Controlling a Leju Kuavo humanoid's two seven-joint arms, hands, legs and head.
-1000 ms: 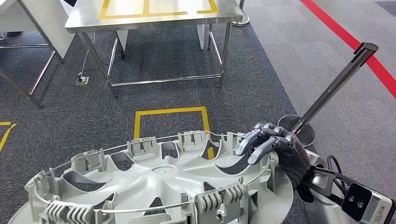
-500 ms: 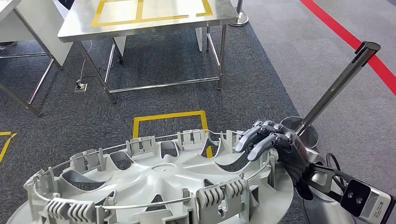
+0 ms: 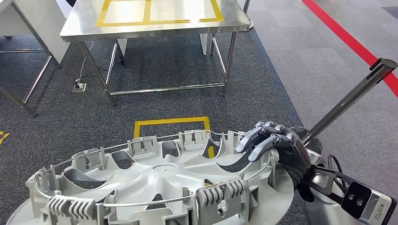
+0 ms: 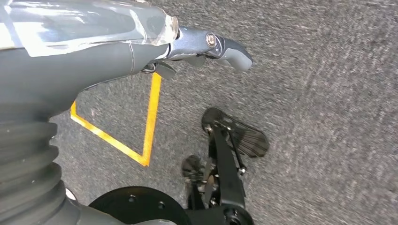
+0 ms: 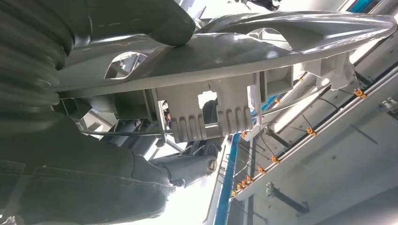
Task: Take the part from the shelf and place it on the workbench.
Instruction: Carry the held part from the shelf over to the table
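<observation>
The part (image 3: 155,183) is gripped at its rim by the right hand (image 3: 274,145), fingers (image 3: 256,138) curled over it. The carry is judged underway; the tabletop (image 3: 155,16) ahead of the fingers must be reached.

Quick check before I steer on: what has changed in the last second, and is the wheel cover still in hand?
The whole head view has shifted, so the camera moved, not the things: the steel workbench with yellow tape sits a little further right. The right hand still grips the rim of the grey plastic wheel cover, which lies the same in view. Nothing was let go.
</observation>
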